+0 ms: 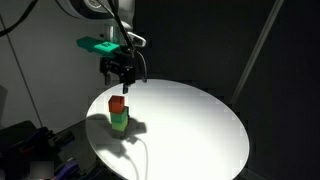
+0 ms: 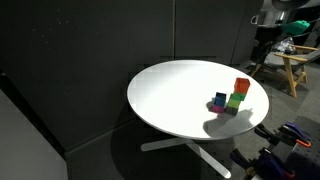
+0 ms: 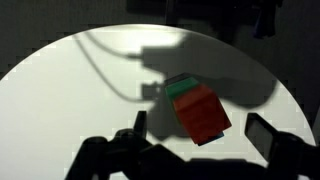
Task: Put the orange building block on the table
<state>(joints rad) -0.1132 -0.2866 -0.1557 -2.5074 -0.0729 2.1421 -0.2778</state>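
The orange building block (image 1: 117, 103) sits on top of a short stack of green blocks (image 1: 119, 121) on the round white table (image 1: 190, 130). In the exterior view from the opposite side, the orange building block (image 2: 242, 86) tops the green blocks (image 2: 236, 100). My gripper (image 1: 122, 73) hangs open above the stack, not touching it. In the wrist view the orange building block (image 3: 203, 112) lies between and below my open gripper's (image 3: 201, 126) dark fingers (image 3: 263, 132), with green (image 3: 180, 86) showing at its far edge. My gripper (image 2: 267, 45) is dim in that exterior view.
A small blue block (image 2: 219, 101) sits on a pink block next to the stack. The stack stands near the table's edge. A wooden chair (image 2: 296, 68) stands beyond the table, and dark clutter (image 1: 30, 150) lies on a raised black stand beside it.
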